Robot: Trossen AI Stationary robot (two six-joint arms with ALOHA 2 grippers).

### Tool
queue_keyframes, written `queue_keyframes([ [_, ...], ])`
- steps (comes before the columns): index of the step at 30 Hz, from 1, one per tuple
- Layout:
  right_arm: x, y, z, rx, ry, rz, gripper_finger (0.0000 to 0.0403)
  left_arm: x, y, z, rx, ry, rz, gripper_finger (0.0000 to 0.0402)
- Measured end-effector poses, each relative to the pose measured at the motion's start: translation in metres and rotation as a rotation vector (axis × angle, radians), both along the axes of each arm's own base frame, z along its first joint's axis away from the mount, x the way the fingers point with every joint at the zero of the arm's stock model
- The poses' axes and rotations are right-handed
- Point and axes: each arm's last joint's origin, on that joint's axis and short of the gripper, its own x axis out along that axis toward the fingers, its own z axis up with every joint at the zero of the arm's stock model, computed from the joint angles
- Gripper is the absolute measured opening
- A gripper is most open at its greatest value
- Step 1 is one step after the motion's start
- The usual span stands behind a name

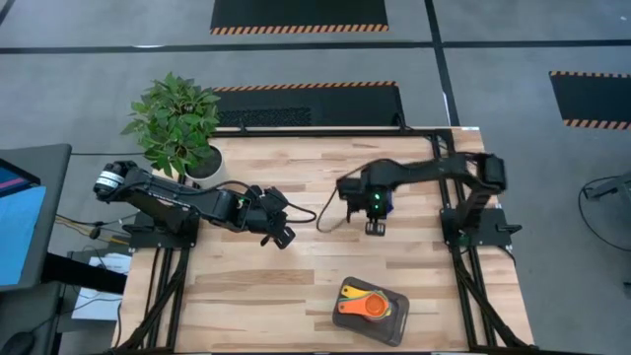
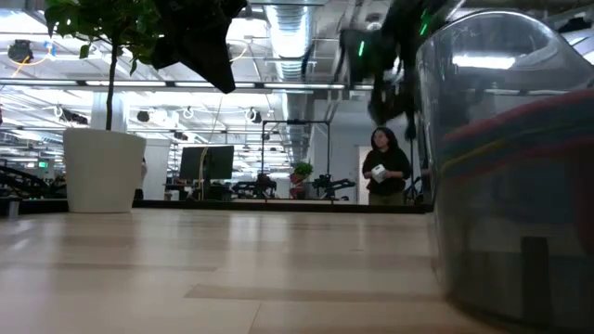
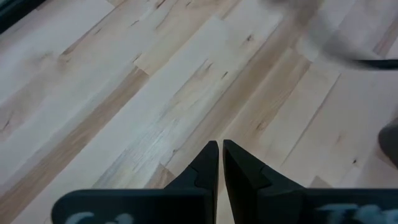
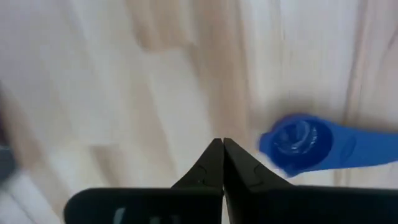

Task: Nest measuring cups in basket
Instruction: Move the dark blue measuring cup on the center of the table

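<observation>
I count one blue cup [image 4: 298, 144] loose mid-table, nested cups [image 1: 363, 303] in the basket [image 1: 396, 318], both grippers [image 3: 220, 163] [image 4: 222, 163] pinched closed, empty.

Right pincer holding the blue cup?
No. In the right wrist view the right pincer is shut and empty, and the blue measuring cup lies on the table beside its tips.

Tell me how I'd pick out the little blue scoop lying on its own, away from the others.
Start at the wooden table and find the right arm's end effector, shut and hanging over the middle. The blue measuring cup lies flat on the wood just beneath it, handle stretched out sideways. Unlike the orange and yellow cups stacked in the dark basket at the near edge, it sits alone.
</observation>
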Motion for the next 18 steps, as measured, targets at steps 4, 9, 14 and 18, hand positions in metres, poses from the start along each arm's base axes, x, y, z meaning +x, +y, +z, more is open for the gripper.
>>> queue_keyframes([
  [4,-0.015,0.025,0.04,-0.068,-0.135,-0.112,0.0032,0.0,0.0,0.0,0.013,0.008,-0.019,0.0011],
  [9,-0.045,0.032,0.085,-0.385,-0.331,-0.505,0.0042,0.0,0.0,0.0,0.026,0.016,-0.038,0.0011],
  [14,-0.069,0.008,0.09,-0.559,-0.307,-0.8,0.0023,0.0,0.0,0.0,0.021,0.013,-0.032,0.0011],
  [18,-0.078,-0.02,0.06,-0.526,-0.183,-0.831,0.0007,0.0,0.0,0.0,0.022,0.016,-0.04,0.0011],
])
